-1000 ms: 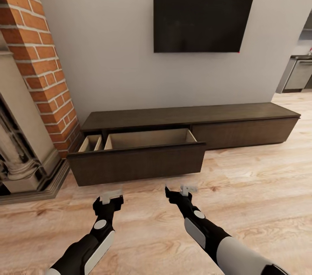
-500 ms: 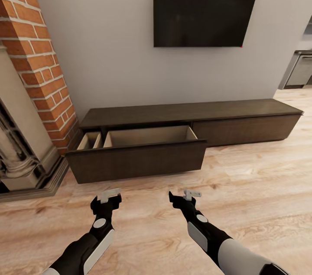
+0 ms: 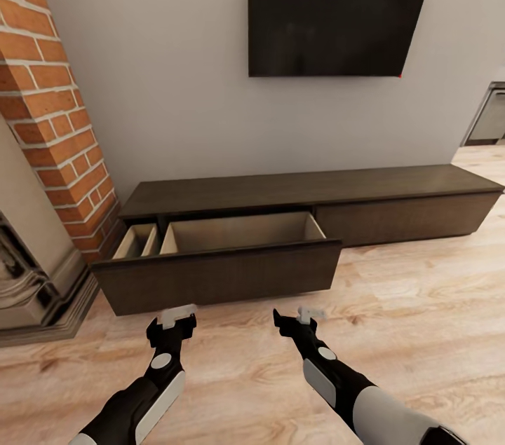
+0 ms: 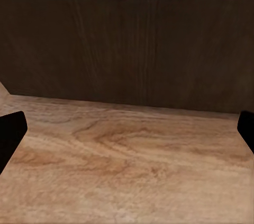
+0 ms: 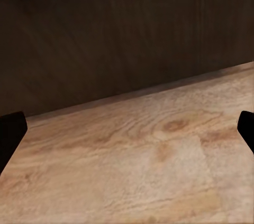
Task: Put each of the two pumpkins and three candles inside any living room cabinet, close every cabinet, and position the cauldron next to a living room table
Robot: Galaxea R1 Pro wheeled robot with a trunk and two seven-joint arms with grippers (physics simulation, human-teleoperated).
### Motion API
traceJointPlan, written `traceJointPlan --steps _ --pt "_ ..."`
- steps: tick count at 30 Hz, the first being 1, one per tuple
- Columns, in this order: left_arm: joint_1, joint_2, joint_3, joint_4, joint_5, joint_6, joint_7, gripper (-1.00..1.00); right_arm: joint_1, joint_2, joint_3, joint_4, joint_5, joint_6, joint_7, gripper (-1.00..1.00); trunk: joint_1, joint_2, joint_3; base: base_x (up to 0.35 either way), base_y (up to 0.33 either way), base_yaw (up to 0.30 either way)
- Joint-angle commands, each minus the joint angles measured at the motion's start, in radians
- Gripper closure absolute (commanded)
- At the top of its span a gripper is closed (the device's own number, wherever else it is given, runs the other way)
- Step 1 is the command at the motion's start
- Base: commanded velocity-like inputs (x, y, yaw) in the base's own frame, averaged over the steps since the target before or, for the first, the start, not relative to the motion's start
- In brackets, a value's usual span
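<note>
The long, low, dark brown cabinet [image 3: 308,186] stands against the wall ahead. Its left drawer is pulled out, with the dark front [image 3: 217,273] facing me and a pale wood interior [image 3: 242,231] in which nothing shows. My left gripper [image 3: 174,319] and right gripper [image 3: 298,315] hover low over the floor just short of that front, both open with nothing in them. Both wrist views look at the drawer front [image 4: 127,34] [image 5: 106,28], with black fingertips [image 4: 10,131] [image 5: 10,131] at the frame edges. Pumpkins, candles and cauldron are out of view.
A brick fireplace column [image 3: 49,101] and its stone surround [image 3: 31,277] flank the cabinet's left end. A black TV [image 3: 337,10] hangs on the wall above. Pale wood floor [image 3: 421,305] stretches to the right, toward a kitchen appliance [image 3: 491,115].
The whole picture has shifted: the camera has come closer to the cabinet, which now looks larger. Both arms hold the same pose, and the drawer stays pulled out.
</note>
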Motion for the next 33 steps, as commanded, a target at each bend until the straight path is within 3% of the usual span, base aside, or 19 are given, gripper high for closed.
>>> traceJointPlan --steps 1,19,25,33 --pt "-0.001 0.001 -0.006 -0.001 0.009 -0.003 0.007 -1.00 -0.001 0.000 0.008 0.000 -0.006 -0.005 -0.006 -1.00 0.000 0.000 -0.001 0.213 0.000 0.000" --pt "-0.001 0.001 -0.006 -0.002 0.009 -0.006 0.009 -1.00 -0.001 0.000 0.009 0.002 -0.006 -0.002 -0.006 -1.00 0.000 0.000 -0.001 0.049 0.000 0.000" --pt "0.000 0.001 -0.006 -0.002 0.009 -0.005 0.007 -1.00 -0.001 0.000 0.009 0.002 -0.006 -0.002 -0.006 -1.00 0.003 -0.002 -0.024 0.000 0.000 0.000" --pt "-0.001 0.001 -0.006 -0.002 0.010 -0.006 0.007 -1.00 -0.001 0.000 0.009 0.002 -0.006 -0.001 -0.006 -1.00 0.003 -0.002 -0.024 0.000 0.000 0.000"
